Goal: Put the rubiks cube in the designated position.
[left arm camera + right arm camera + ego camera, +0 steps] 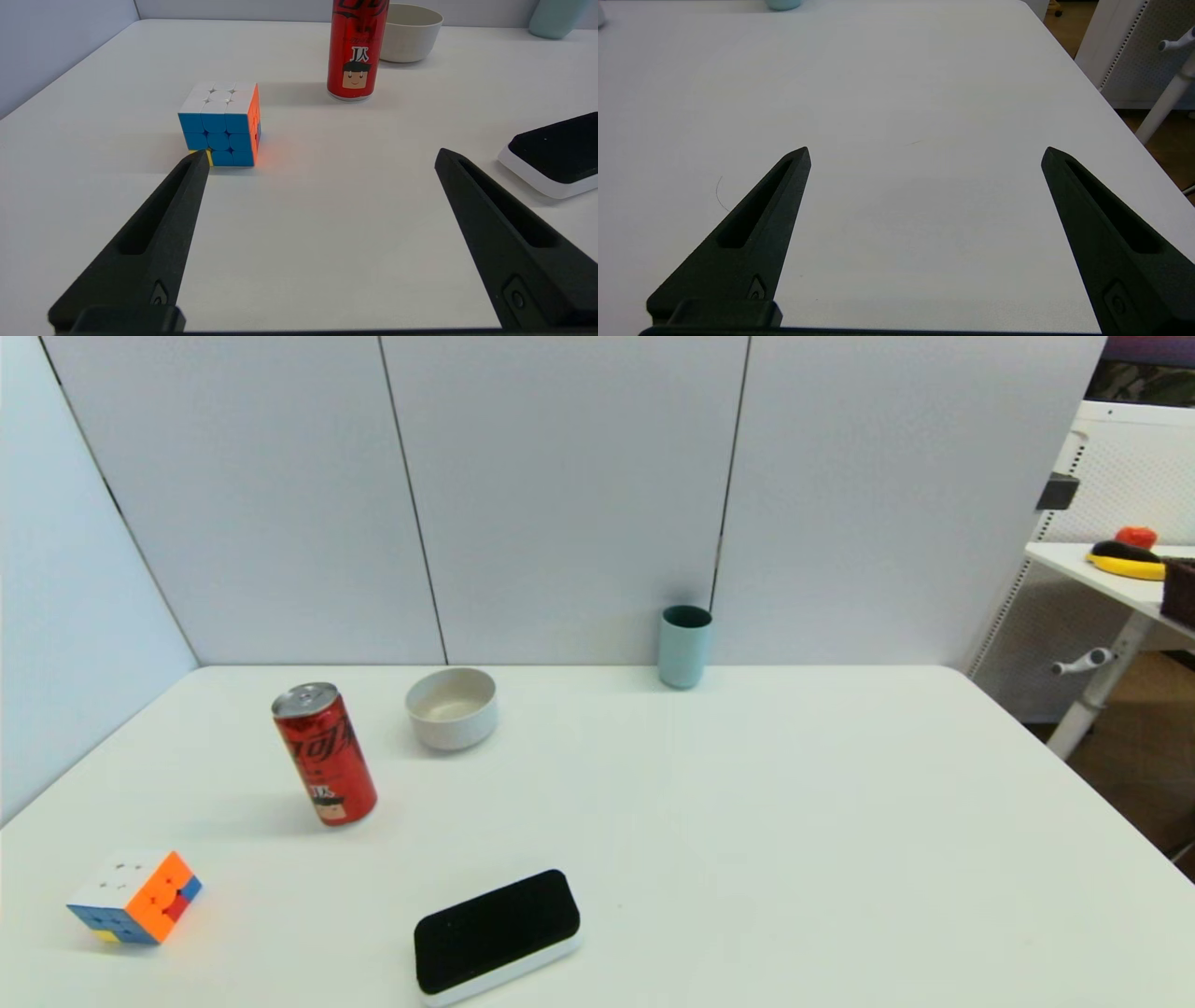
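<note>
Both pincers spread, empty: left pincer (322, 156) near small white-orange-blue stickerless puzzle cube (137, 898) at near-left of white table (747, 821), right pincer (924, 154) idle; approach step, next centre and close.

One cube (136, 897), one can (325, 753) (upright), one bowl (452, 707)

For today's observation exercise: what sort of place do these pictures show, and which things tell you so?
Probably a robotics lab or test room: a white table boxed in by plain grey partition panels, loose test props such as a rubiks cube and red soda can, and a pegboard-backed workbench alongside.
</note>
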{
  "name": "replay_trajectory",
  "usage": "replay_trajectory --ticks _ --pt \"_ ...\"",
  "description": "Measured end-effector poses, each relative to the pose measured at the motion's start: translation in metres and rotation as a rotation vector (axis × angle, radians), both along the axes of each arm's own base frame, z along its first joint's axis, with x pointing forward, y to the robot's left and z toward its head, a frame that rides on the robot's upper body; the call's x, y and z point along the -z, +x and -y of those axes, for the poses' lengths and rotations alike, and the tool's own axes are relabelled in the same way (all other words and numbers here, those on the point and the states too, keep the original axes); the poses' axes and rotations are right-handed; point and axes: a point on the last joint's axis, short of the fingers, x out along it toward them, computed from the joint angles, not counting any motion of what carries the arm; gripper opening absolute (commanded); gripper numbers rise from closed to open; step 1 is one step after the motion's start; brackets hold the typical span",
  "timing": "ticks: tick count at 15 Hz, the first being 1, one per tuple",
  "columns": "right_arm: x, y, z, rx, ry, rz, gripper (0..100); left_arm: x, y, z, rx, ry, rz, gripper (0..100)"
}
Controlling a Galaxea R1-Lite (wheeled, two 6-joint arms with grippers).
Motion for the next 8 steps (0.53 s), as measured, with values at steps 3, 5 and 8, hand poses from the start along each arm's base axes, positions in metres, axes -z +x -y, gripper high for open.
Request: replay_trajectory --ticks 3,5,8 --pt "0.000 0.000 0.000 0.000 0.000 0.000 100 0.000 0.000 0.000 0.000 -0.002 0.000 100" --pt "0.000 0.000 0.000 0.000 0.000 0.000 100 -0.001 0.000 0.000 -0.001 0.006 -0.003 100" --pt "0.000 0.000 0.000 0.000 0.000 0.000 100 -0.023 0.001 0.000 -0.012 0.022 -0.022 100"
